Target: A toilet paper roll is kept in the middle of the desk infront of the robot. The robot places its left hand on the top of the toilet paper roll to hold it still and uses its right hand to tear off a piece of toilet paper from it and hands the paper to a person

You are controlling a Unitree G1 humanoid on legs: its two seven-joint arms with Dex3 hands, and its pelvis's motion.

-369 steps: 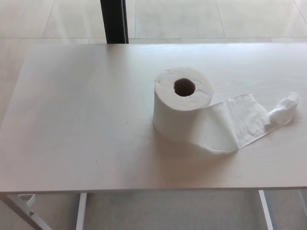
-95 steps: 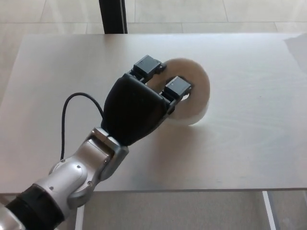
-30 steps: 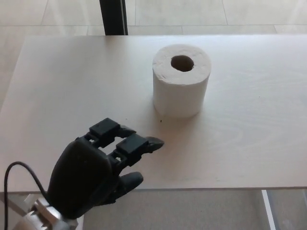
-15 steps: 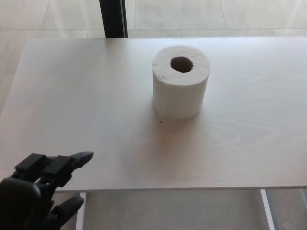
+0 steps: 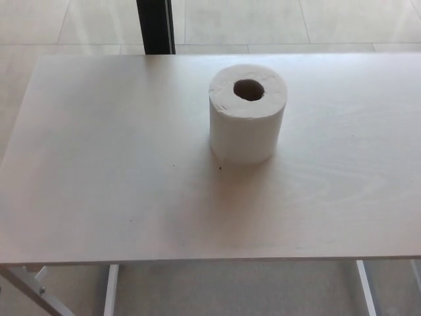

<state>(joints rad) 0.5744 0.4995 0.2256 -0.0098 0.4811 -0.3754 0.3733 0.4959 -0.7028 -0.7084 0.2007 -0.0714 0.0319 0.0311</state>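
We log a single toilet paper roll [image 5: 248, 113] standing upright on its end on the desk [image 5: 99, 164], slightly right of centre and toward the far half of the top. Its cardboard core opens upward as a dark round hole. The wound sheets look snug against the body; we see no loose tail lying on the surface around it. A soft shadow falls on the wood just in front of its base.

Neither robot hand appears in the head view, so we cannot tell how the fingers of either hand are set.

Surroundings: the pale wooden top is otherwise bare apart from a tiny dark speck [image 5: 220, 166] just left of the roll's base. Beyond the far edge we see light floor tiles [image 5: 296, 23] and a dark vertical post [image 5: 155, 26] rising past the back edge, left of the roll and well apart from it. Below the near edge, white frame legs [image 5: 110, 289] show at left and right. Nothing stands between the camera and the roll.
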